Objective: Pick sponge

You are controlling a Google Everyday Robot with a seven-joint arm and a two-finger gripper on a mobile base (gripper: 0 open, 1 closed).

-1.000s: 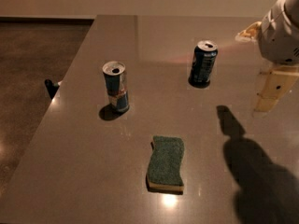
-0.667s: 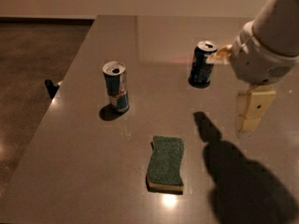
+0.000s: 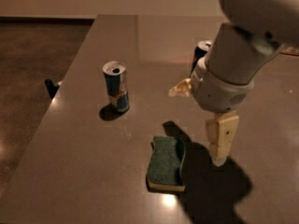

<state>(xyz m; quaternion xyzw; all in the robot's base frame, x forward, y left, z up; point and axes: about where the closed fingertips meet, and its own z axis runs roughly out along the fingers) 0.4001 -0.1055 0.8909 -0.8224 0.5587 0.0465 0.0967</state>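
The sponge [image 3: 166, 163] lies flat on the grey table [image 3: 84, 171] near its front, dark green top up with a pale yellow layer showing at its near edge. My gripper [image 3: 194, 127] hangs above the table just right of the sponge and a little behind it. It is open and empty. One cream finger [image 3: 220, 139] points down close to the sponge's right side, the other [image 3: 180, 88] sticks out to the left. The arm's shadow falls over the sponge's right edge.
A silver and blue can [image 3: 116, 92] stands upright left of the sponge and further back. A dark blue can [image 3: 201, 52] stands further back, partly hidden behind my arm. The table's left edge drops to the floor, with a small dark object [image 3: 50, 87] beside it.
My arm and gripper have moved left and toward the front of the table, from beside the dark blue can to just right of the sponge. The sponge and cans have not moved.
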